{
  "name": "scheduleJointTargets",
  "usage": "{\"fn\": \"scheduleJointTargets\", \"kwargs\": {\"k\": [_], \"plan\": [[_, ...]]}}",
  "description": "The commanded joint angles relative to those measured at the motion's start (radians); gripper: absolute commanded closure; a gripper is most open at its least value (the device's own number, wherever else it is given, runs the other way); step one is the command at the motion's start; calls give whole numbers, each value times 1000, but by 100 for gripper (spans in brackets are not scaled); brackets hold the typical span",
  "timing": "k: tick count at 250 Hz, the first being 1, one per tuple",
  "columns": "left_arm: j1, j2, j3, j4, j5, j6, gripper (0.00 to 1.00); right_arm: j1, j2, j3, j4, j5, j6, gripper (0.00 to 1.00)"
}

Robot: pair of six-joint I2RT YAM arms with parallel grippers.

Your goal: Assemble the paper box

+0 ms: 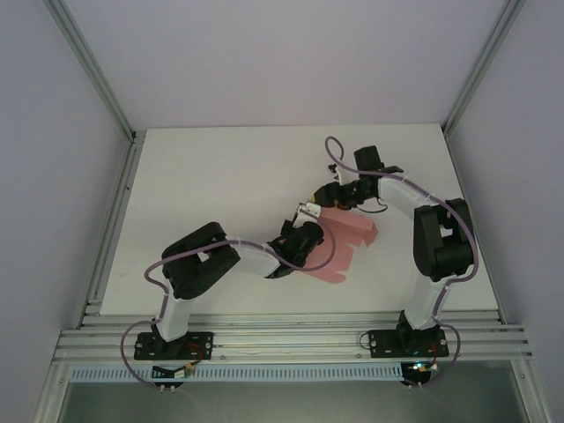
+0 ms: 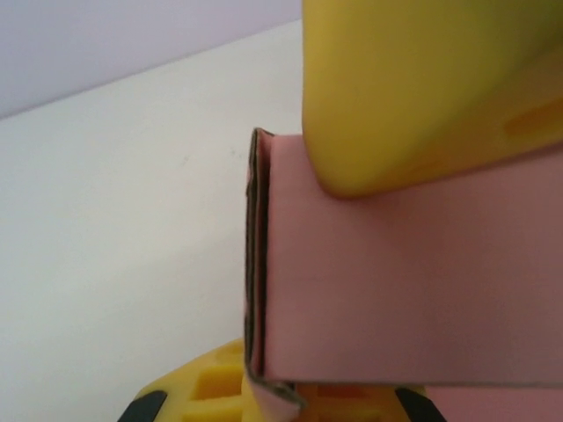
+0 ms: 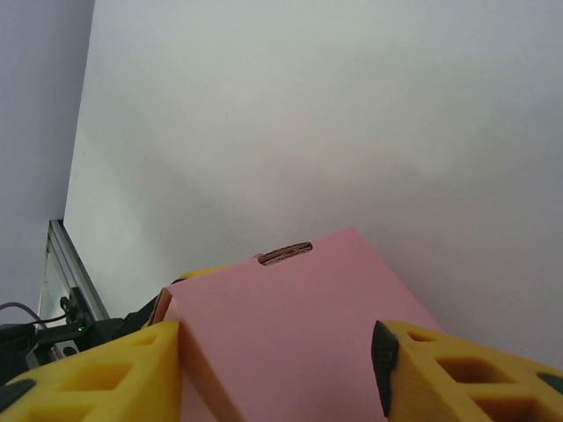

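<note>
The pink paper box [image 1: 354, 236] lies partly folded on the white table [image 1: 220, 185], right of centre. My left gripper [image 1: 304, 238] comes in from the left and is shut on one edge of it. In the left wrist view the folded pink card [image 2: 396, 281] sits pinched between my yellow fingers [image 2: 413, 88], its doubled edge showing. My right gripper [image 1: 328, 201] reaches over the box's far end. In the right wrist view its yellow fingers [image 3: 106, 369] stand open on either side of a raised pink panel [image 3: 290, 316] with a slot [image 3: 284, 253] at the top edge. The left finger is against the panel's side.
Aluminium frame rails [image 1: 291, 339] run along the table's near edge, where both arm bases are bolted. Grey walls close the table in on the left, right and back. Bare table [image 3: 308, 132] stretches beyond the box.
</note>
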Motion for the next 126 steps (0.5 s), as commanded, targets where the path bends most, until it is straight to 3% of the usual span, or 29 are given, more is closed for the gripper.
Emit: {"fn": "scheduleJointTargets", "kwargs": {"k": [1, 21, 32, 75, 101, 126], "plan": [[38, -58, -85, -27, 123, 120, 100, 29, -18, 49, -194, 74, 54, 34], [39, -91, -129, 24, 158, 106, 100, 19, -47, 122, -194, 127, 58, 22], [40, -104, -138, 25, 159, 99, 100, 19, -73, 156, -195, 156, 54, 0], [66, -169, -186, 38, 206, 4, 100, 16, -215, 206, -173, 280, 59, 0], [123, -229, -244, 79, 314, -109, 100, 8, -320, 164, -175, 345, 72, 0], [225, -282, -320, 176, 519, -263, 100, -3, -442, 72, -151, 361, 98, 0]]}}
